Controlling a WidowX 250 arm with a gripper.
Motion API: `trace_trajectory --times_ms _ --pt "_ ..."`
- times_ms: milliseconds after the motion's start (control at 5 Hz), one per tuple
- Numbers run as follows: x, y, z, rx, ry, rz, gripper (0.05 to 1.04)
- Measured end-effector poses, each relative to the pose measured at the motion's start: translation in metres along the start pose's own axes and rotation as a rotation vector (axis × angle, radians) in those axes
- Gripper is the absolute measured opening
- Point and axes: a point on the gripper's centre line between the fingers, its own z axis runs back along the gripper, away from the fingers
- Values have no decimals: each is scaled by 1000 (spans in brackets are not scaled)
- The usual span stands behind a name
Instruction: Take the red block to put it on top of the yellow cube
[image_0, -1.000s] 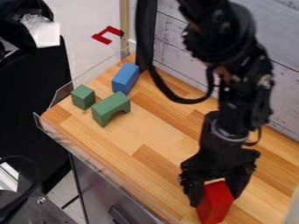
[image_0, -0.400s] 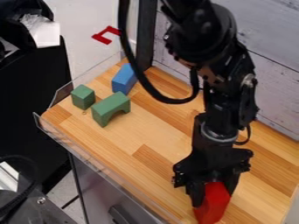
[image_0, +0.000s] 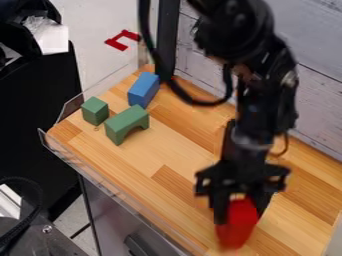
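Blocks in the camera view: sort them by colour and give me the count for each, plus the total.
Red: 1 (red block, held in the gripper)
Green: 2 (small cube and arch-shaped block)
Blue: 1 (blue block)
Total: 4
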Motion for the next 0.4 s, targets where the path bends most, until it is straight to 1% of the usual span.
trace_trajectory --times_ms 200,400 --pt "-2 -12 27 90 -104 -182 594" --pt "-9 -22 43 98 -173 -278 595"
